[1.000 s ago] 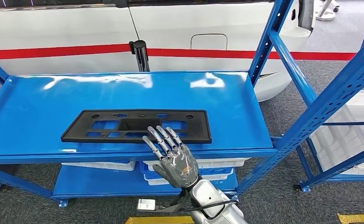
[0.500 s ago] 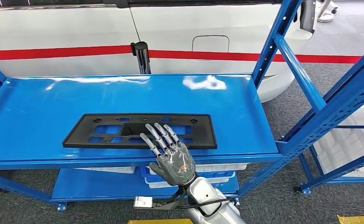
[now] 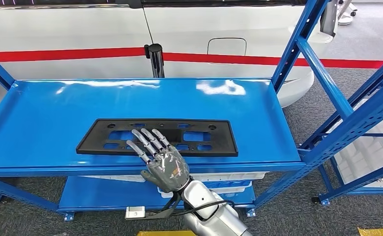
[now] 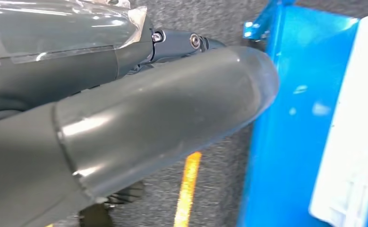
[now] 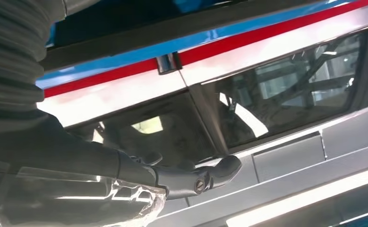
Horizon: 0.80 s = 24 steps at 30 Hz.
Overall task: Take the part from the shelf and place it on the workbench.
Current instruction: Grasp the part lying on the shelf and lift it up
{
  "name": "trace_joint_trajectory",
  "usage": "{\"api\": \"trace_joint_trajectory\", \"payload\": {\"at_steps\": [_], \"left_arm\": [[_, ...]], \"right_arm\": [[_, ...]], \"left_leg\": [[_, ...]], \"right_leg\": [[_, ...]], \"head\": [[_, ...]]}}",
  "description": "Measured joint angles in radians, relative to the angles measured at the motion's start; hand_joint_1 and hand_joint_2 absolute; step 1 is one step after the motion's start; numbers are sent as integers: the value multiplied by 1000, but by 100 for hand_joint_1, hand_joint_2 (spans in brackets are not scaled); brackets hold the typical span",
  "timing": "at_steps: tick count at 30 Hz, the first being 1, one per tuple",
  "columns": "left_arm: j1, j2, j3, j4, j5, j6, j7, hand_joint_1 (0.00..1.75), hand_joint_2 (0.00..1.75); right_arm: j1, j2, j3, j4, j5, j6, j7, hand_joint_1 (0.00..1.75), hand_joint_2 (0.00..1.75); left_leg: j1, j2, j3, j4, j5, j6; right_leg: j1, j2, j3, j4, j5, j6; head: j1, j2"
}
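One black part (image 3: 158,136) lies flat on the blue shelf (image 3: 42,118) in my head view, long side across, nearer the front edge than the back. My right hand (image 3: 159,160) reaches up over that front edge, fingers spread and extended, their tips over the part's near edge left of its middle; I cannot tell whether they touch it, and it holds nothing. A white car (image 3: 219,29) with a red barrier belt in front stands behind the shelf. From my left wrist view I see the left hand (image 4: 125,123) close up; how wide it is I cannot tell. My right wrist view shows dark fingers (image 5: 191,177) stretched out against the car's window.
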State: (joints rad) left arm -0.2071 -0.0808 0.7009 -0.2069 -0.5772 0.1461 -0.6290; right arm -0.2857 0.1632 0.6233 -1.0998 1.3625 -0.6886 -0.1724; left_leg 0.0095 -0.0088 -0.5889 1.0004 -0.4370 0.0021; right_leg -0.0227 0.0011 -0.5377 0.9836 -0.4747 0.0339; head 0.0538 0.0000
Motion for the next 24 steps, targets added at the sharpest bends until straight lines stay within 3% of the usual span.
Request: {"api": "trace_joint_trajectory", "payload": {"at_steps": [14,24], "left_arm": [[-29,-33,31,0,34,0,-19,0,0],[-47,-53,32,0,31,1,-13,0,0]], "right_arm": [[-112,43,34,147,-57,-1,-8,0,175],[-164,59,37,258,-37,-2,40,0,175]], "left_leg": [[3,1,1,0,1,0],[3,1,0,0,1,0]], "right_leg": [[0,0,-1,0,0,1],[1,0,-1,1,0,1]], "head": [[0,0],[0,0]]}}
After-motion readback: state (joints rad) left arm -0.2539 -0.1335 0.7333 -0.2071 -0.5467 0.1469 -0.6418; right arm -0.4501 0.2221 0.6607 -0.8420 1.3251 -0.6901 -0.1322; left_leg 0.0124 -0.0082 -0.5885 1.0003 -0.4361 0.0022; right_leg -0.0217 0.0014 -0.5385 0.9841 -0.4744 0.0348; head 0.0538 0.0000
